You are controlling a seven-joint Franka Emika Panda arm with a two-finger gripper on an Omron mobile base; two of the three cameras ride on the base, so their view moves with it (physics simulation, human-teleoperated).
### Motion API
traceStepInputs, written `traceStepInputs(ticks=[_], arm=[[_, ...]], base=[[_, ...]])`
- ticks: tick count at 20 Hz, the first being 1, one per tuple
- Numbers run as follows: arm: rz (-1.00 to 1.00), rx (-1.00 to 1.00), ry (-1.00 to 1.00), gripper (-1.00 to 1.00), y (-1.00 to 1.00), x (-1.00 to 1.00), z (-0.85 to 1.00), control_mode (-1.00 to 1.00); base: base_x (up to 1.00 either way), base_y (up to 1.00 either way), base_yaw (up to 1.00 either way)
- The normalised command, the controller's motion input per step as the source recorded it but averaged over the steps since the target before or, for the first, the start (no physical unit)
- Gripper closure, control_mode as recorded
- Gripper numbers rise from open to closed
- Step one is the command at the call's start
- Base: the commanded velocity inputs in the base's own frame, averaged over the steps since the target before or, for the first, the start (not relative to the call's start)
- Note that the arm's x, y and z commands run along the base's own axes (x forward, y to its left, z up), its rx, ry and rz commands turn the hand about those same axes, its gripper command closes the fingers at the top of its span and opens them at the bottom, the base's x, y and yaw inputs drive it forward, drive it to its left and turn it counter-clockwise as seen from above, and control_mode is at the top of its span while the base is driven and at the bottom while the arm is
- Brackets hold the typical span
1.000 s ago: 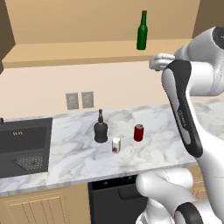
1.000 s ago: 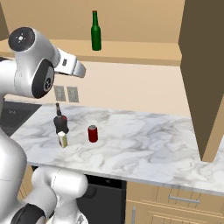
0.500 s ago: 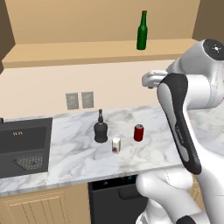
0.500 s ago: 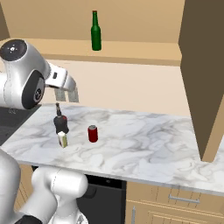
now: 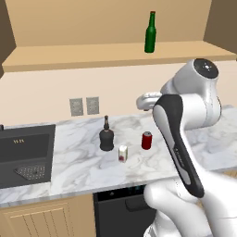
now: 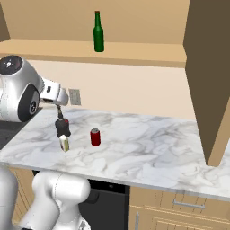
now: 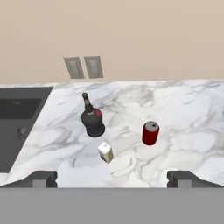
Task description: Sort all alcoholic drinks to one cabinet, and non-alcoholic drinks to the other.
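arm swung lower | pincer (image 7: 112,179) wide open, empty | black bottle (image 6: 61,125) neck in plain view

Three drinks on the bench, one on the shelf above.
The round-bellied bottle (image 5: 106,137) stands near the wall outlets (image 5: 84,106), right of the sink (image 5: 26,154); the carton (image 5: 122,153) sits just in front of it, the can (image 5: 146,140) to their right. The slim bottle (image 5: 150,32) stands on the shelf (image 5: 69,55).
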Motion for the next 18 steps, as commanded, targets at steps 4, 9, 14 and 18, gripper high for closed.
traceStepInputs(ticks=[4, 9, 14, 18], arm=[[0.09, -0.08, 0.07, -1.0, 0.36, 0.0, -0.42, -1.0], [0.07, -0.07, 0.07, -1.0, 0.27, 0.1, -0.32, -1.0], [0.06, -0.05, 0.05, -1.0, 0.2, 0.19, -0.28, -1.0], [0.06, -0.05, 0.03, -1.0, 0.22, 0.28, -0.29, -1.0]], base=[[0.0, 0.0, 0.0], [0.0, 0.0, 0.0], [0.0, 0.0, 0.0], [0.0, 0.0, 0.0]])
